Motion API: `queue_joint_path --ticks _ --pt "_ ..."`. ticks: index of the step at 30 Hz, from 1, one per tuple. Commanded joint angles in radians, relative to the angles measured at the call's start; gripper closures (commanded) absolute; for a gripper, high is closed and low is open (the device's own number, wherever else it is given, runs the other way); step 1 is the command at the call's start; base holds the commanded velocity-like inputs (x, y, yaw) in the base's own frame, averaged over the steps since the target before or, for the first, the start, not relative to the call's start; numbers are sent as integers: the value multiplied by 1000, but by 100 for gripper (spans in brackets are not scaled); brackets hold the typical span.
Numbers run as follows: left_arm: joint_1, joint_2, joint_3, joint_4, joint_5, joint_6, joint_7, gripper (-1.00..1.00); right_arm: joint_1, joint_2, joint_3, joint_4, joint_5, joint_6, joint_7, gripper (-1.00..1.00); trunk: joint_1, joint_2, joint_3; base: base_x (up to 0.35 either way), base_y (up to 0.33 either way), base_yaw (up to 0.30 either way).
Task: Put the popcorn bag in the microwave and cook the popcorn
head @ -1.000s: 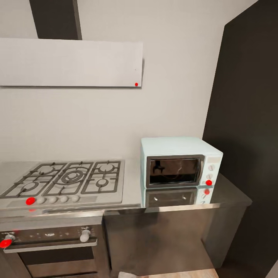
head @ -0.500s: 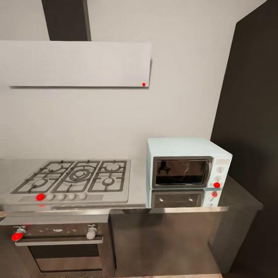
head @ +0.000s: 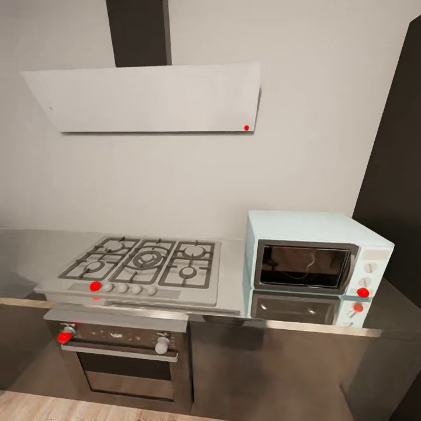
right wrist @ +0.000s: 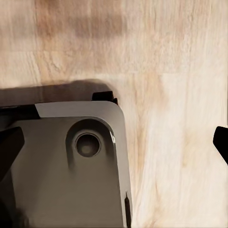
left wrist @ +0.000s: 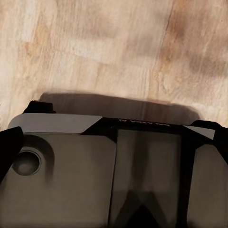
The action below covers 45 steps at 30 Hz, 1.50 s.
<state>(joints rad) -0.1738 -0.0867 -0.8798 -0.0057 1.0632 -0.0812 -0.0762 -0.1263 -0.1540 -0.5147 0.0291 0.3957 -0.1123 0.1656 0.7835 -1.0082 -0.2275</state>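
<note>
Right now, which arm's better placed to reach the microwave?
Right, probably. The microwave sits right of the hob on the countertop, toward the robot's right side. Both wrist views look down at wood floor, so neither arm is raised yet.

No lettering can be read. The black oven with a steel handle (head: 126,362) carries a faint pale mark on its control strip, too blurred to make out. The robot's grey base plate (left wrist: 95,161) bears a thin line of tiny print along its dark edge, likewise illegible.
</note>
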Motion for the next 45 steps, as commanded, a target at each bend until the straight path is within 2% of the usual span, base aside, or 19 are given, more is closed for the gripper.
queue_joint_path --ticks 1,18,32,45 --pt "-1 -1 -8 3 11 -3 -5 -100 -1 -1 -8 3 8 -6 -1 -100 0 -1 -1 0 0 212" --pt "-2 -2 -8 3 10 2 7 -100 0 5 -8 3 9 -6 -6 -100 0 -1 -1 -7 0 20" --pt "-1 -2 -8 3 8 3 7 -100 0 6 -8 3 10 -8 -7 -100 0 -1 -1 -253 -99 0" --pt "-2 -3 -8 1 7 1 7 -100 0 7 -9 3 5 -6 -9 -100 0 -1 2 -8 -5 -199"
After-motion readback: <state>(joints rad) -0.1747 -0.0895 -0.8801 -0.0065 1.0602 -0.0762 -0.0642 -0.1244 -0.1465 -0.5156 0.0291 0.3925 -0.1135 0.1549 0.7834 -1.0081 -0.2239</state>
